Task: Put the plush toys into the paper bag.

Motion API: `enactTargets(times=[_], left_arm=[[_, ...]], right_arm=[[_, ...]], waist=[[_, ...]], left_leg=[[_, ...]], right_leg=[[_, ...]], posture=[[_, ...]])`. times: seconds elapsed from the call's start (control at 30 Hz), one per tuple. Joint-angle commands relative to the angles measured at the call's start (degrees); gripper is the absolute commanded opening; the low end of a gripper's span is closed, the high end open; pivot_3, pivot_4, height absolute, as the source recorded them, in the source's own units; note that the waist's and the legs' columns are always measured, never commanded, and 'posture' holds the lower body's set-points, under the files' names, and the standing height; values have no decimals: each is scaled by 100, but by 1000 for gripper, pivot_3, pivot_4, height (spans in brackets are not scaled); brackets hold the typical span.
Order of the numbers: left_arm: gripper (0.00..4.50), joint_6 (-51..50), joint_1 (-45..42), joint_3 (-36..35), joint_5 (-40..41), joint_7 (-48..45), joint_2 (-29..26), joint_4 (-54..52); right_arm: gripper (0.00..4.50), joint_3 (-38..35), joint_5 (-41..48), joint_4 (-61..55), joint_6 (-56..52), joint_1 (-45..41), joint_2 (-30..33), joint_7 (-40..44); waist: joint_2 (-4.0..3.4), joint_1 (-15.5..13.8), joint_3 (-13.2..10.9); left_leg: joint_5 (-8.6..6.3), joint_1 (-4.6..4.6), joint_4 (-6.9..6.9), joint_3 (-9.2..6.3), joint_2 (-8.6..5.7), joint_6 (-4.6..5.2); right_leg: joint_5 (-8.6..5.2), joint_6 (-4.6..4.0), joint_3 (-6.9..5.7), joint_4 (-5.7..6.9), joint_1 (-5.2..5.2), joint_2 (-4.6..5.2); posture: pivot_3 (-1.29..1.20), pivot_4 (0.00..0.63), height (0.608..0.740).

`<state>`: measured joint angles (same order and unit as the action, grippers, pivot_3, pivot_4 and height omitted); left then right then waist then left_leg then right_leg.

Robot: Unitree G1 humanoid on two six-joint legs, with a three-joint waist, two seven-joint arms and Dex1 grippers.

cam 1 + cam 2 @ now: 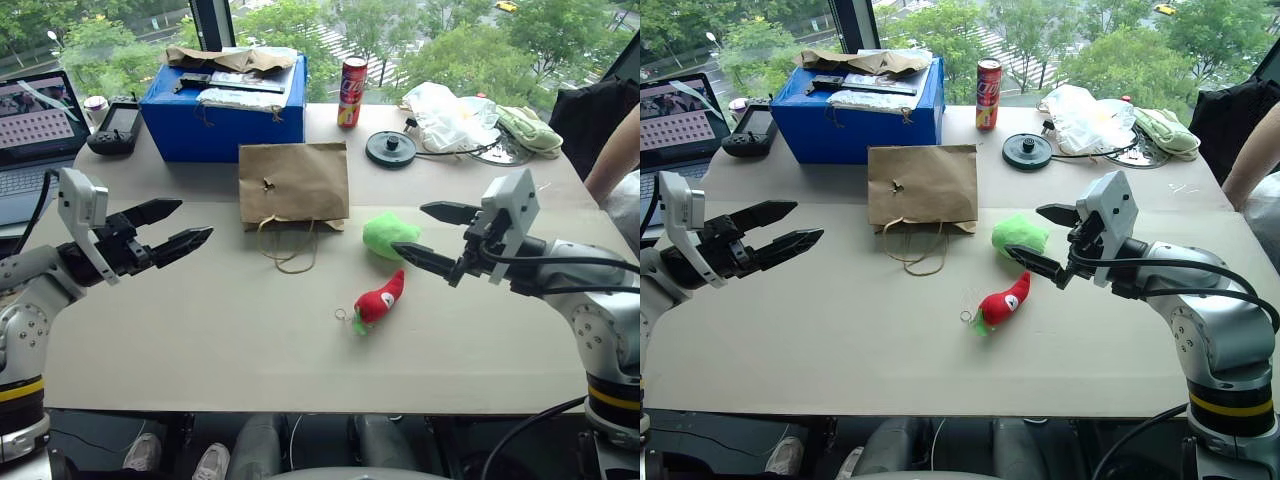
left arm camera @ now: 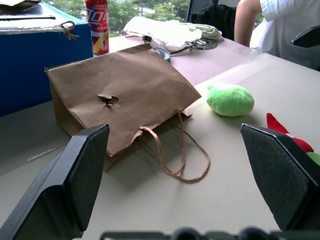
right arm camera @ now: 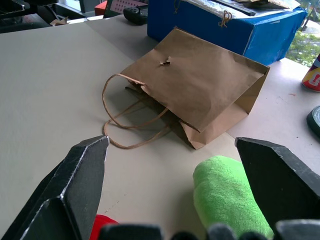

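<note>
Both my left fingers (image 1: 175, 235) and right fingers (image 1: 430, 235) are spread and empty, the paper bag (image 1: 293, 183) lies flat on the desk (image 1: 200, 330), handles toward me, green plush (image 1: 390, 234) just right of it, chili plush (image 1: 380, 299) nearer me, so its collapsed mouth may refuse a toy.

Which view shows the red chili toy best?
The left eye view: the red chili toy lies whole on the table, stem and keyring visible. The right eye view matches; both wrist views catch just a red edge.

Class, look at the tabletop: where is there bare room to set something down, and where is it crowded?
Bare: the near stretch of the table, left of the red chili toy, and the left side beside the paper bag. Crowded: the far edge, with the blue box, red can, black disc and plastic wrap.
</note>
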<state>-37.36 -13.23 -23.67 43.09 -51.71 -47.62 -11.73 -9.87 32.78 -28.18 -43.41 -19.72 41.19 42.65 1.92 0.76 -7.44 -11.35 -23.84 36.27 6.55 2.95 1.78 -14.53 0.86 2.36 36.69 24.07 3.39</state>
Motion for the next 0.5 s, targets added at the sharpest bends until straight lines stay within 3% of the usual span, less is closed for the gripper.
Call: enactTargets(times=[0.03,0.2,0.3,0.4,0.5], left_arm=[[4500,485,-108,95,-289,-152,-66,102],[4500,3404,-635,1449,-2490,-720,-111,1742],[4500,4564,-1094,1848,-3110,-777,28,2617],[4500,6763,-2224,2805,-4676,-60,389,4335],[4500,7937,-3069,3458,-5793,790,642,5641]], right_arm=[[4492,-66,38,-186,101,-27,65,-48],[4492,14,-27,-401,18,219,87,-225],[4492,31,14,-491,-37,230,95,-317],[4492,-7,89,-820,-208,380,46,-564],[4492,-25,139,-1055,-347,458,-39,-831]], waist=[[0,0,0],[-1,-27,1],[0,-63,0],[0,-126,1],[0,-174,1]], left_leg=[[0,0,0,0,0,0],[0,4,0,5,-8,0],[0,-3,4,6,-8,0],[-1,-14,5,6,-8,2],[-3,-39,21,9,-11,6]], right_leg=[[0,0,0,0,0,0],[-1,-3,-2,0,-3,0],[-1,-4,-2,-1,2,1],[0,-4,-5,-8,6,1],[1,-3,-22,-14,8,-1]], posture=[[0,150,739],[0,150,739],[0,150,739],[0,150,739],[0,150,739]])
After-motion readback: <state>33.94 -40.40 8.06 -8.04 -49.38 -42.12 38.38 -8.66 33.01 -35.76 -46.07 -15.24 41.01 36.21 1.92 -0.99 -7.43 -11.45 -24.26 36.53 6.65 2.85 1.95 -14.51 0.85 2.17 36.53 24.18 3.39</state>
